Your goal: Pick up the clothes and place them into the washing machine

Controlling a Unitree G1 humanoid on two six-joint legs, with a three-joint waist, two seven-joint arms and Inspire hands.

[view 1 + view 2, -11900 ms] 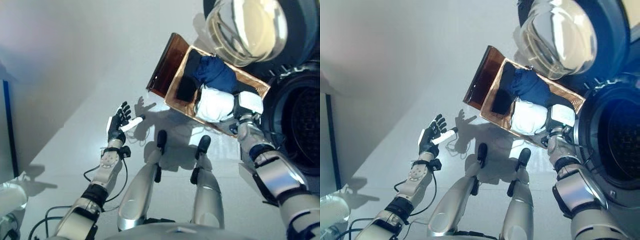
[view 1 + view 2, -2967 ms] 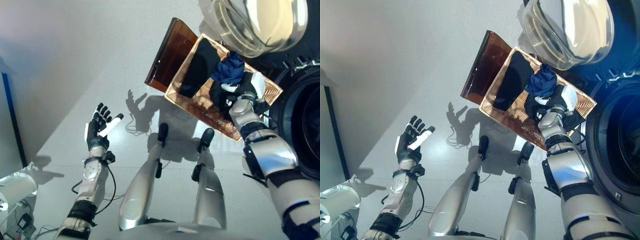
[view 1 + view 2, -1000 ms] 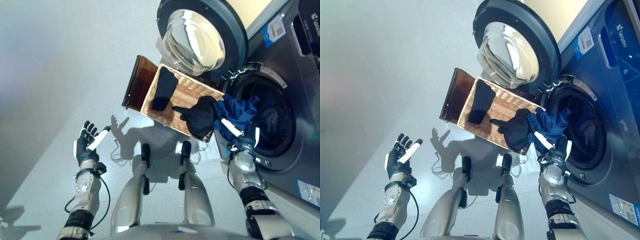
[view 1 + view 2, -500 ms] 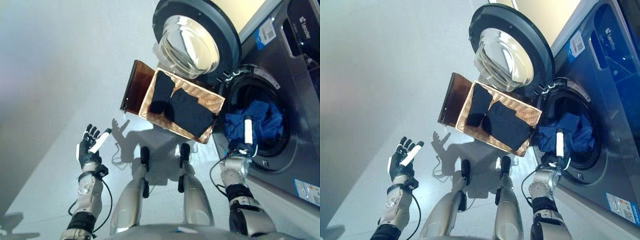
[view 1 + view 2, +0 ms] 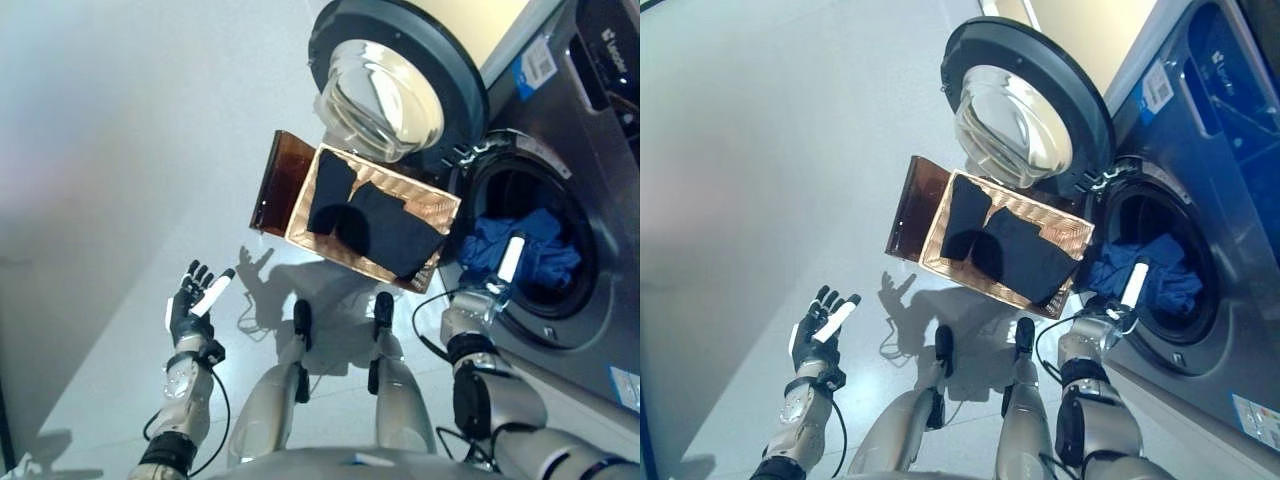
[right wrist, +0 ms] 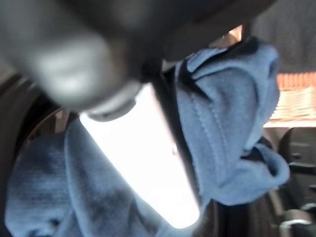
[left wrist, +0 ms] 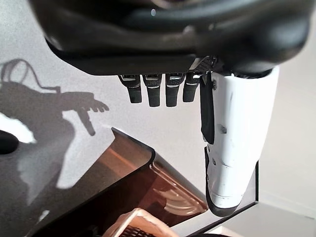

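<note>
The wicker basket (image 5: 432, 206) rests on the dark brown box (image 5: 275, 185) beside the washing machine and holds dark clothes (image 5: 385, 228). A blue garment (image 5: 535, 250) lies bunched in the mouth of the drum (image 5: 530, 200). My right hand (image 5: 492, 292) is at the drum's lower lip, its white thumb against the blue cloth. In the right wrist view the thumb (image 6: 143, 163) lies along the blue garment (image 6: 222, 133). My left hand (image 5: 192, 310) is open and empty, held up over the floor far to the left; it also shows in the left wrist view (image 7: 163, 44).
The machine's round door (image 5: 385, 95) stands open above the basket. The machine's grey front (image 5: 590, 330) runs down the right side. Pale floor (image 5: 130, 180) lies to the left. The brown box (image 7: 123, 182) shows in the left wrist view.
The blue garment went from above the basket's edge into the drum with my right hand. The black garment dropped back into the basket. My right hand is now at the lip.
</note>
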